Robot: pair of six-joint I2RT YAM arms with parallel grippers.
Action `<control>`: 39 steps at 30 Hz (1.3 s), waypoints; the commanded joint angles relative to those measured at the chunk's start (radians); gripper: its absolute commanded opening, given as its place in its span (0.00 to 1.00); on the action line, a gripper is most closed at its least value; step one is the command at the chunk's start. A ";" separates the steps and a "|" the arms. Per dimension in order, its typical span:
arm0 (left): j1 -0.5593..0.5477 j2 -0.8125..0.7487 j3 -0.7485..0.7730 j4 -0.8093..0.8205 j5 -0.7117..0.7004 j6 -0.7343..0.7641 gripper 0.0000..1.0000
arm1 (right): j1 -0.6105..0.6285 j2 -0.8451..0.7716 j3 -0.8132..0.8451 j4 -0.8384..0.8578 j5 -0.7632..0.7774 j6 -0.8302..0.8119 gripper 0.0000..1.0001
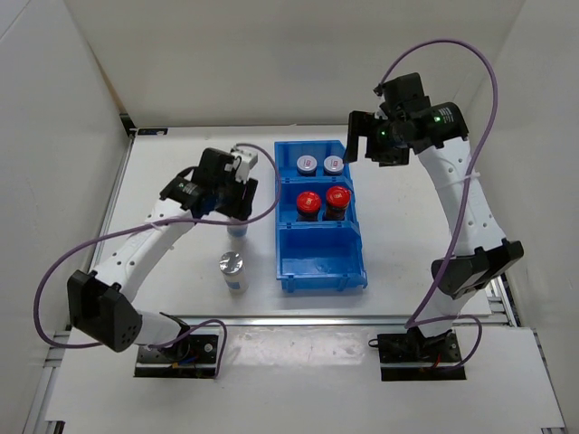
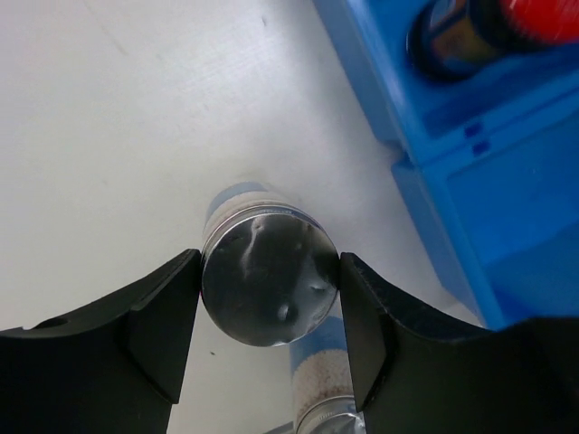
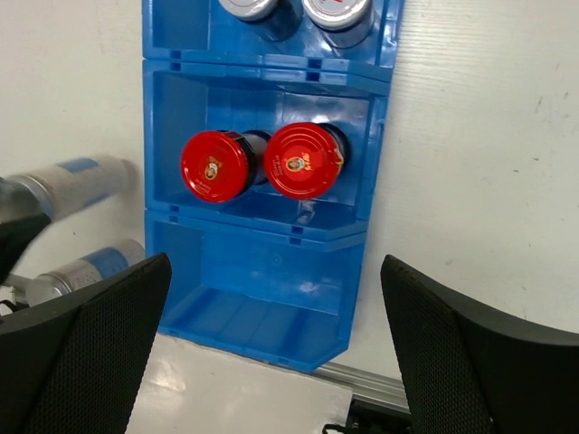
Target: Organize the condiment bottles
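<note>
In the left wrist view my left gripper is shut on a silver-topped condiment bottle, one finger against each side of its lid. That bottle is held up above the table just left of the blue bin. A second silver-topped bottle stands nearer the arms. Two grey-lidded bottles fill the bin's far compartment. Two red-capped bottles stand in the middle one, and the near compartment holds nothing. My right gripper hangs open high above the bin, holding nothing.
The white table ends in walls at the back and sides. A metal rail runs along its near edge. The right arm arches over the table's right side.
</note>
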 commanded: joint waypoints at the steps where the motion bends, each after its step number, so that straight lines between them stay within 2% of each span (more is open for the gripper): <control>1: -0.001 0.002 0.206 0.043 -0.064 0.020 0.11 | -0.032 -0.074 -0.033 -0.001 -0.020 -0.022 1.00; 6: -0.069 0.064 0.427 0.043 -0.032 0.039 0.11 | -0.055 -0.111 -0.091 -0.001 -0.038 -0.022 1.00; 10: -0.142 0.103 0.577 0.043 0.083 0.021 0.11 | -0.076 -0.146 -0.124 -0.010 -0.047 -0.031 1.00; 13: -0.217 0.123 0.616 0.043 0.177 0.039 0.11 | -0.096 -0.172 -0.165 -0.010 -0.047 -0.031 1.00; 18: -0.348 0.156 0.607 0.043 0.310 0.068 0.11 | -0.125 -0.206 -0.222 -0.010 -0.058 -0.031 1.00; 23: -0.412 0.273 0.596 0.053 0.343 0.037 0.11 | -0.136 -0.233 -0.257 -0.010 -0.058 -0.022 1.00; 28: -0.431 0.386 0.605 0.053 0.358 0.027 0.11 | -0.136 -0.252 -0.257 -0.010 -0.058 -0.022 1.00; 36: -0.431 0.445 0.463 0.116 0.363 -0.007 0.11 | -0.136 -0.292 -0.268 -0.028 -0.047 -0.022 1.00; 39: -0.431 0.458 0.452 0.127 0.363 -0.007 0.17 | -0.136 -0.301 -0.277 -0.037 -0.047 -0.022 1.00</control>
